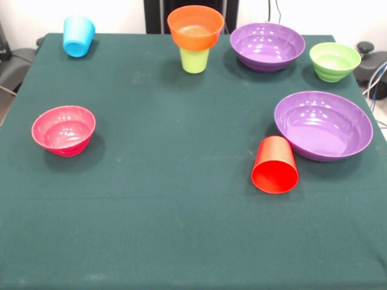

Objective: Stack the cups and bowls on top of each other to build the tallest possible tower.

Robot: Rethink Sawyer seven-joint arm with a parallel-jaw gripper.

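An orange bowl [195,27] sits upright on top of a lime green cup [194,59] at the far middle of the table, forming a two-piece tower. A sky blue cup [78,36] lies on its side at the far left. Near the right, a red cup [275,164] lies on its side, touching or almost touching a large purple bowl [323,124]. A second purple bowl [267,45] and a small green bowl [334,60] stand at the far right. A pink bowl [63,130] stands at the left. No gripper shows.
A dark green cloth [169,211] covers the table. Black equipment [370,63] and cables stand just beyond the right edge, near the small green bowl.
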